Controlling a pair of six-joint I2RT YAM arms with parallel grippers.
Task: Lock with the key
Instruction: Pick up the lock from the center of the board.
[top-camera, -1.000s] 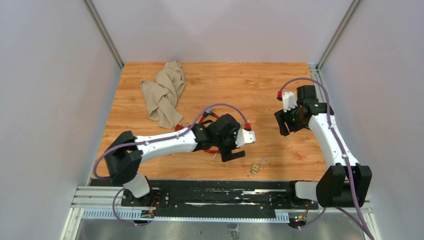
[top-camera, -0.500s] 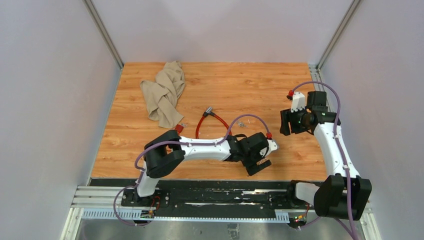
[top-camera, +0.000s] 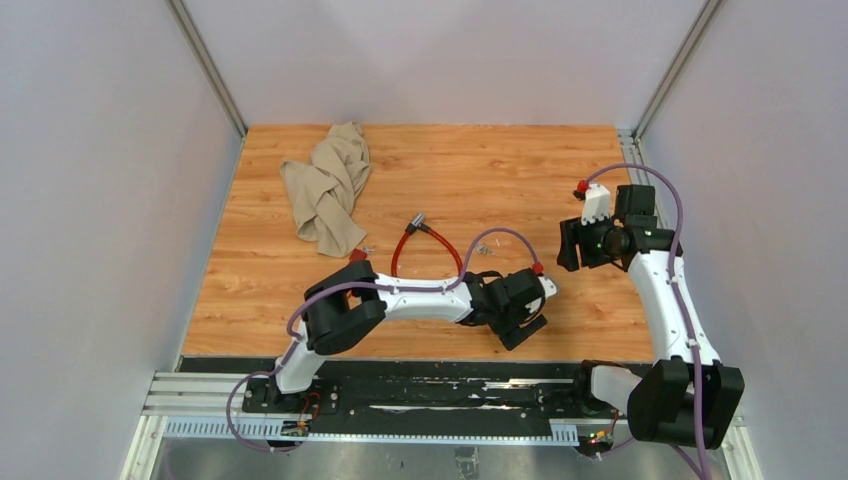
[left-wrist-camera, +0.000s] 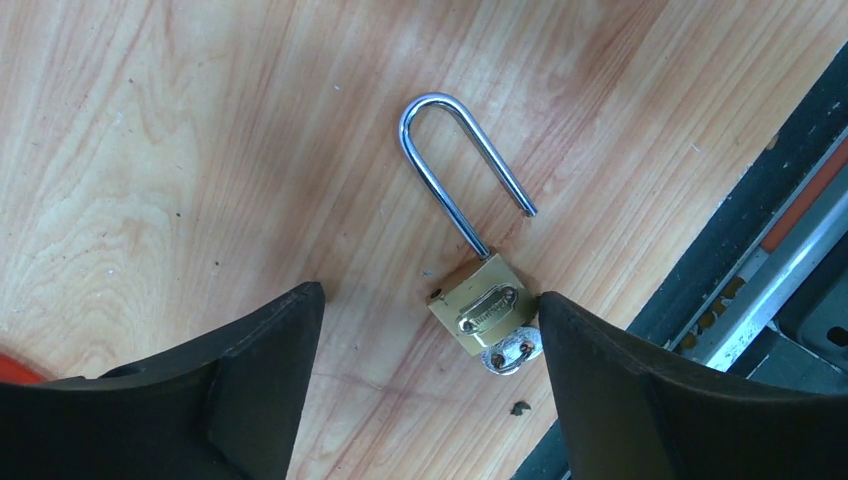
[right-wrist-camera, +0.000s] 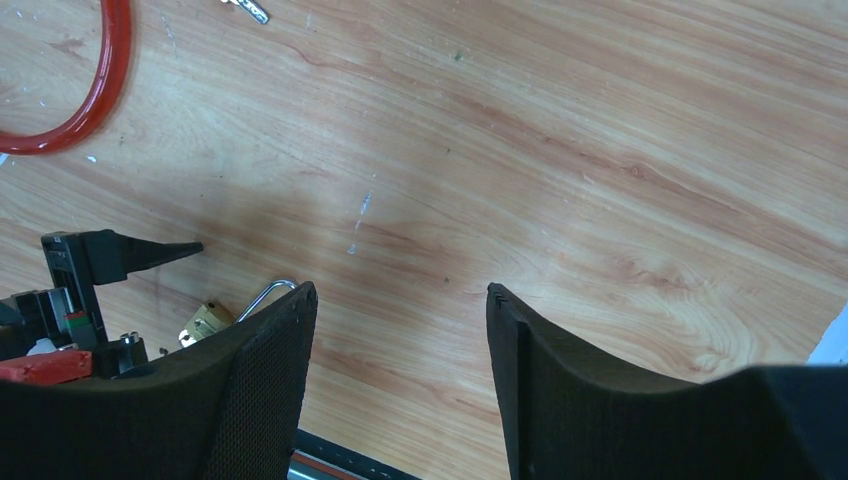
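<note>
The tiny silver key (top-camera: 484, 247) lies on the wooden table just right of the big red cable loop (top-camera: 402, 252); it also shows at the top edge of the right wrist view (right-wrist-camera: 247, 9). My left gripper (top-camera: 520, 325) is open and hovers low over a small brass padlock (left-wrist-camera: 478, 305) with an open shackle (left-wrist-camera: 452, 150); the padlock lies near the right finger (left-wrist-camera: 620, 390) and nothing is held. My right gripper (top-camera: 572, 246) is open and empty above bare wood, right of the key. The padlock also shows in the right wrist view (right-wrist-camera: 205, 322).
A beige cloth (top-camera: 328, 190) lies at the back left. The red cable's end piece (top-camera: 416, 220) points to the back. The table's near edge and black rail (left-wrist-camera: 760, 230) run just beside the padlock. Grey walls enclose the table.
My left arm swung right and toward the near edge, from over the red cable to over the brass padlock. My right gripper drew back to the right and now holds still.
</note>
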